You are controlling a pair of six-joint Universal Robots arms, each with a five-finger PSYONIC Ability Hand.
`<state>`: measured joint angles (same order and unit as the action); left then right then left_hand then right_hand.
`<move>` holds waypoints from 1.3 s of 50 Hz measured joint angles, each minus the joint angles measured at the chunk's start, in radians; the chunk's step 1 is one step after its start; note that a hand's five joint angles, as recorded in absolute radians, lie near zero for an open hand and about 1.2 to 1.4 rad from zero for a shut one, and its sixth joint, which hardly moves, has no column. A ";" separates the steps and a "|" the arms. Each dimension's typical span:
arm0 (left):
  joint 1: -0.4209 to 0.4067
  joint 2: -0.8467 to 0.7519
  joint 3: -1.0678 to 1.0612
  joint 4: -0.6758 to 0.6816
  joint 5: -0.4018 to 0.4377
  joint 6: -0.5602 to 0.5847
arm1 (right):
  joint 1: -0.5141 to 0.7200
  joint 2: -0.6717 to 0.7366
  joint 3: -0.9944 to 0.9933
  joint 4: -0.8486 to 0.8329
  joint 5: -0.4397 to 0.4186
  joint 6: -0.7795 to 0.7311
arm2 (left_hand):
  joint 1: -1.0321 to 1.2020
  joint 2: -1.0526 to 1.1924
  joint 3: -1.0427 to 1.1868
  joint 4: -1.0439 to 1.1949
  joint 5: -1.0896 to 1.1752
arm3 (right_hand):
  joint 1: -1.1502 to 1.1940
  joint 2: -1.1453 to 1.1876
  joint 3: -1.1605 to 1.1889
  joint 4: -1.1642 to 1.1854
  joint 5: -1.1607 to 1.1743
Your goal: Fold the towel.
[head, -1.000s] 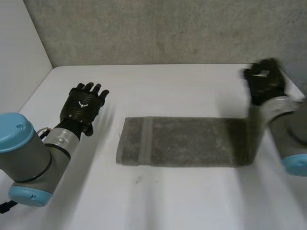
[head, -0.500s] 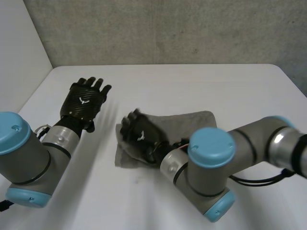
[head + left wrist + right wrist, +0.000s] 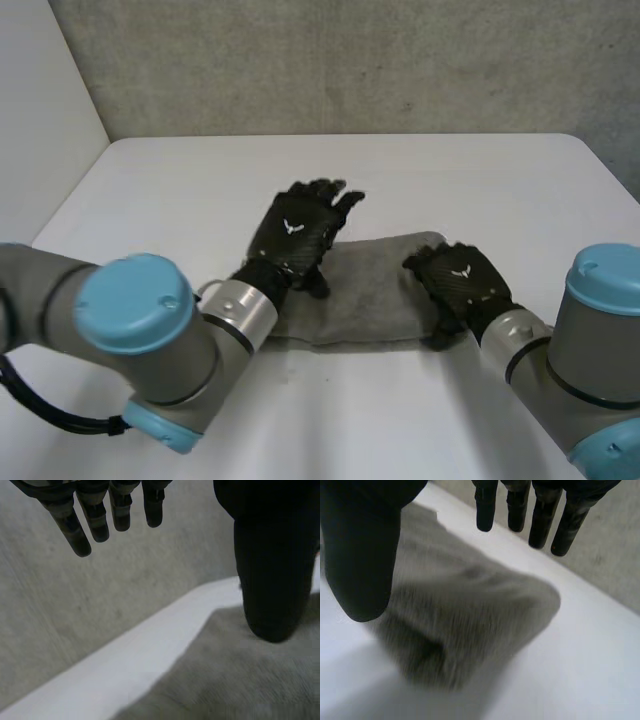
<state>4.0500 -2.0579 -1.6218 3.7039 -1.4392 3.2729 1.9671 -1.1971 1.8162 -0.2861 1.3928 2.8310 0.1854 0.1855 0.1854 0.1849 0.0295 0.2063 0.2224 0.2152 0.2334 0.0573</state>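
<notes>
I see grey terry towel (image 3: 375,290) on white counter (image 3: 180,180); left hand (image 3: 298,232) released over its left part, right hand (image 3: 458,285) released at right end

A grey towel (image 3: 375,295) lies folded near the middle of the white table (image 3: 180,180), its long sides parallel to the far edge. The left hand (image 3: 297,237) is over the towel's left end, fingers straight and spread toward the far edge. The right hand (image 3: 462,285) sits at the towel's right end, back upward, its arm coming from the near right corner
</notes>
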 measured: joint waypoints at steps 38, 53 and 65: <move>0.249 0.221 -0.258 -0.080 -0.153 0.157 | 0.463 0.297 -0.356 -0.084 -0.066 -0.440 | -0.009 -0.011 -0.013 -0.010 0.000 | 0.578 0.701 0.716 0.698 0.703; 0.161 0.227 -0.118 -0.077 -0.152 0.084 | 0.234 0.034 -0.316 -0.048 0.010 0.153 | -0.009 -0.013 -0.013 -0.010 0.000 | -0.003 -0.003 -0.003 -0.003 -0.002; 0.046 0.066 0.033 -0.157 -0.152 -0.149 | 0.122 0.187 -0.411 0.127 -0.060 0.409 | -0.006 -0.008 -0.010 -0.008 0.000 | -0.003 -0.003 -0.003 -0.003 -0.004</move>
<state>4.0955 -1.9919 -1.5893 3.5468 -1.5914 3.1240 2.0890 -1.0098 1.4053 -0.1594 1.3330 3.2405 0.1794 0.1771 0.1754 0.1773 0.0293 0.2036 0.2199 0.2124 0.2308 0.0534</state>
